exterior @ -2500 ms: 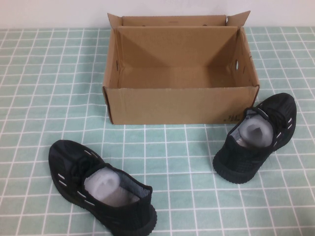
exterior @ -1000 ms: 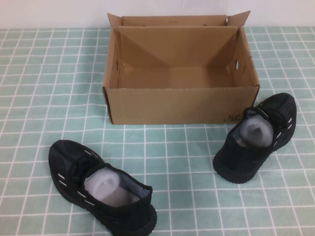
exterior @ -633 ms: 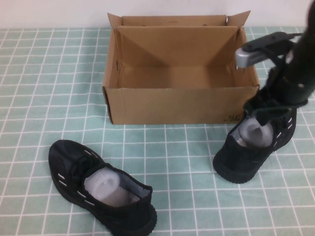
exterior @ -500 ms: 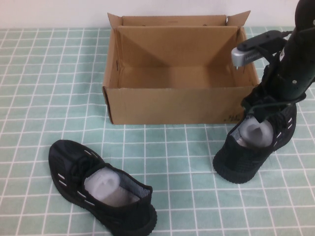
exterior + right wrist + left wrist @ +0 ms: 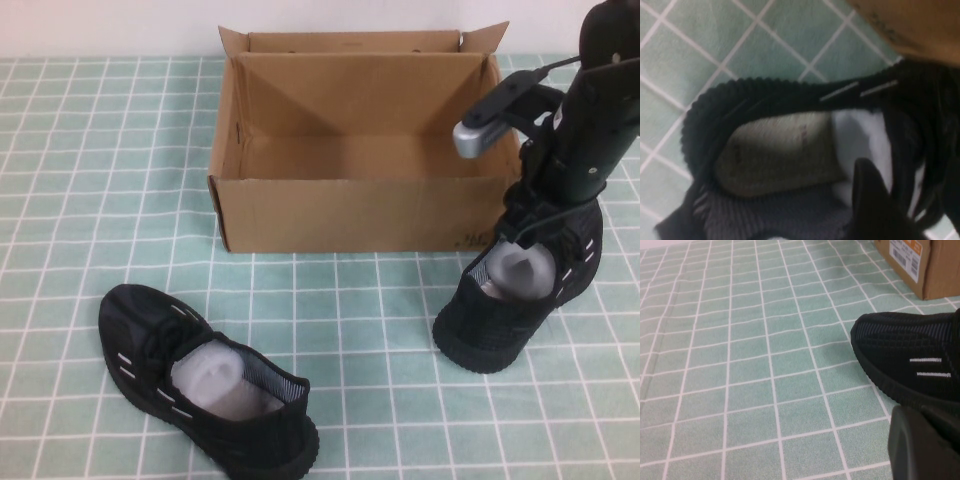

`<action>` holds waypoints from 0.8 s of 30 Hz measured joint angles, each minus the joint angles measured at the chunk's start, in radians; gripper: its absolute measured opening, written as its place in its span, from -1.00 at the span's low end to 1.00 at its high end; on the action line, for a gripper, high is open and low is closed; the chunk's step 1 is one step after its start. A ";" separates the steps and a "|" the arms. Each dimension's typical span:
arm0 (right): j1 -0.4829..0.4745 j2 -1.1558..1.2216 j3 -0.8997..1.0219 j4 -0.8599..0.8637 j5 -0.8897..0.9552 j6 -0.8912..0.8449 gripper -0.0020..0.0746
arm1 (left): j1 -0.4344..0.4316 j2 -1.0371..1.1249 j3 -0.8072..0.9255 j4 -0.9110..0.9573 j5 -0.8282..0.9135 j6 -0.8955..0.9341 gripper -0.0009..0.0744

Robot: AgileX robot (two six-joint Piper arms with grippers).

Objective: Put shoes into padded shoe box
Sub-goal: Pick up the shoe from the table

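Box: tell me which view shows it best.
High view. The box shows whole there, open and empty, with the right gripper over the right shoe beside it. Left wrist view catches only a labelled corner, past the left shoe and the shut left gripper. Right wrist view shows only an edge.

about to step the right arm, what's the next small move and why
Probably lower the right gripper a little further and close on the tongue of the right shoe. Its jaws look open, one finger already over the white stuffing. The box is empty, both shoes on the cloth, left gripper shut near the left shoe.
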 joint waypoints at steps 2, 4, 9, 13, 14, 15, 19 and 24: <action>-0.002 0.013 0.000 0.000 -0.024 -0.014 -0.23 | 0.000 0.000 0.000 0.000 0.000 0.000 -0.99; -0.004 0.027 0.000 0.000 -0.046 -0.020 -0.23 | 0.000 0.000 0.000 0.000 0.000 0.000 -0.99; -0.017 0.057 -0.007 -0.008 -0.065 -0.028 -0.23 | 0.000 0.000 0.000 0.000 0.000 0.000 -0.99; -0.017 0.064 -0.011 -0.035 -0.069 -0.028 -0.23 | 0.000 0.000 0.000 0.000 0.000 0.000 -0.99; -0.017 0.064 -0.011 -0.044 -0.069 -0.028 -0.23 | 0.000 0.000 0.000 0.000 0.000 0.000 -0.99; -0.017 0.066 -0.012 -0.051 -0.069 -0.028 -0.23 | 0.000 0.000 0.000 0.000 0.000 0.000 -0.99; -0.017 0.067 -0.012 -0.053 -0.069 -0.028 -0.38 | 0.000 0.000 0.000 0.000 0.000 0.000 -0.99; -0.017 0.068 -0.012 -0.046 -0.069 -0.028 -0.80 | 0.000 0.000 0.000 0.000 0.000 0.000 -0.99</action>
